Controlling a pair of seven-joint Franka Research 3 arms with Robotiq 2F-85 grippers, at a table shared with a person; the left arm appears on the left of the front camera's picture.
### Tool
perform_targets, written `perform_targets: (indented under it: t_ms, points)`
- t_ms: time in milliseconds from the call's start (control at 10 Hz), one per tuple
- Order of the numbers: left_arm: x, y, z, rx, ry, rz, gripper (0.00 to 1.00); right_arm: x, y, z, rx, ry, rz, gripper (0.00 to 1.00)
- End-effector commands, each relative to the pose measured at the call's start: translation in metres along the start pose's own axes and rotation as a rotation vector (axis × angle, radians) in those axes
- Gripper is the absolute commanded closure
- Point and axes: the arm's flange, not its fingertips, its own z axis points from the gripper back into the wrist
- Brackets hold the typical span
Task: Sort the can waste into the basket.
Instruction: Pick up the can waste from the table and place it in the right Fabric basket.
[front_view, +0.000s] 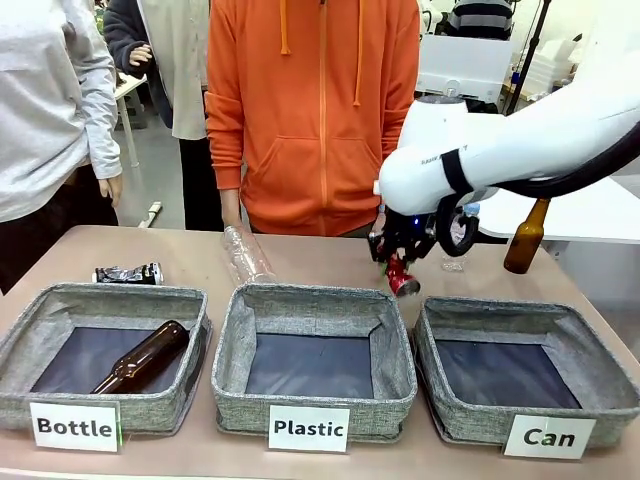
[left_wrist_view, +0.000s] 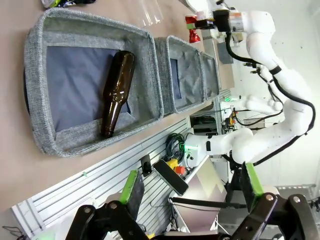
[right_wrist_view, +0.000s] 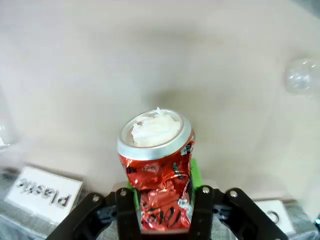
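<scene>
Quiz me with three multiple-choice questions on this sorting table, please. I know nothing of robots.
1. Where does the silver-and-black can lie?
A. Inside a basket
B. On the table, behind the Bottle basket
C. In the person's hand

2. How many baskets hold anything?
A. None
B. One
C. Three

3. What is the right gripper doing?
A. Open, empty
B. Shut on a plastic bottle
C. Shut on the red can

Answers:
1 B, it lies on the table beyond that basket's far rim.
2 B, only the Bottle basket has something inside, a brown bottle.
3 C, it clamps the crushed red can above the table.
</scene>
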Motion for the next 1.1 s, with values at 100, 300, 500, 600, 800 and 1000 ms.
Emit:
perform_targets:
  t_ms: [100,300,500,600,800,1000]
  points:
    - [-0.003,0.0,0.001,0.002,0.0,0.007,0.0,-0.05,-0.017,0.073,0.03,-0.089,0.162,1.0]
    - [-0.003,0.0,0.001,0.002,0.0,0.007,0.0,-0.103,-0.024,0.125,0.053,0.007,0.394,1.0]
    - [-0.003,0.0,0.001,0.002,0.0,0.007,0.0,-0.157,-0.028,0.149,0.011,0.101,0.737,1.0]
    - [-0.003,0.0,0.001,0.002,0.0,0.007,0.0,-0.177,-0.035,0.15,-0.008,0.204,0.918,1.0]
    - [-0.003,0.0,0.001,0.002,0.0,0.007,0.0,-0.213,-0.064,0.15,-0.008,0.337,1.176,1.0]
    - [-0.003,0.0,0.001,0.002,0.0,0.007,0.0,-0.236,-0.099,0.153,-0.01,0.364,1.331,1.0]
